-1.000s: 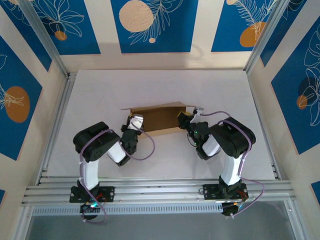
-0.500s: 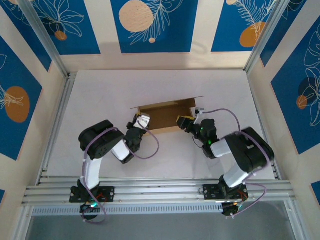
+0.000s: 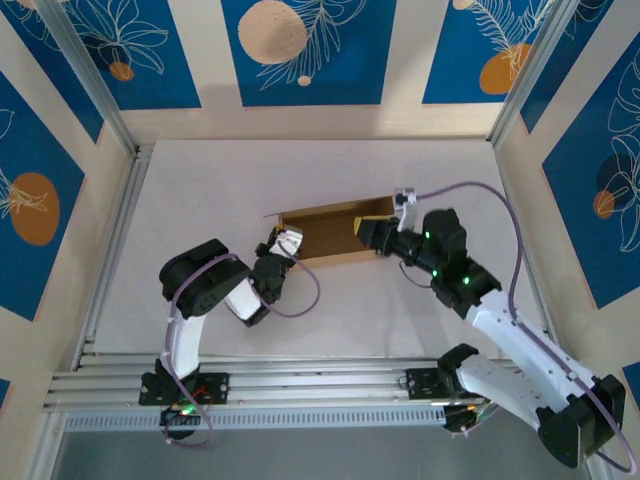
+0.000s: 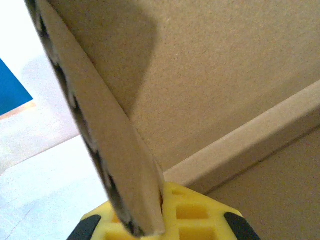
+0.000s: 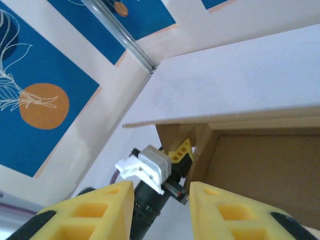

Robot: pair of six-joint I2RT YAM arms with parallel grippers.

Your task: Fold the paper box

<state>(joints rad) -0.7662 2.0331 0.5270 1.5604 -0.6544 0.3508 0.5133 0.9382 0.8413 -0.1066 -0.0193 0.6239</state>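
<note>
The paper box (image 3: 335,232) is a shallow brown cardboard tray standing open in the middle of the table, with a flap sticking out at its far left corner. My left gripper (image 3: 281,246) is shut on the box's left end wall. In the left wrist view that wall (image 4: 107,135) runs down between the yellow fingertips (image 4: 195,212). My right gripper (image 3: 368,234) sits at the box's right end, open, with nothing between its fingers (image 5: 235,215). Through its gap the right wrist view looks along the box (image 5: 265,165) to the left gripper (image 5: 180,152).
The white table (image 3: 200,180) is walled by blue and cream patterned panels, with metal rails on the left (image 3: 110,250) and along the near edge (image 3: 320,385). The right arm (image 3: 510,345) stretches diagonally across the near right of the table.
The right gripper has opened and released the box's right end while its arm stretched out towards the right. The box and the left gripper shifted slightly to the right.
</note>
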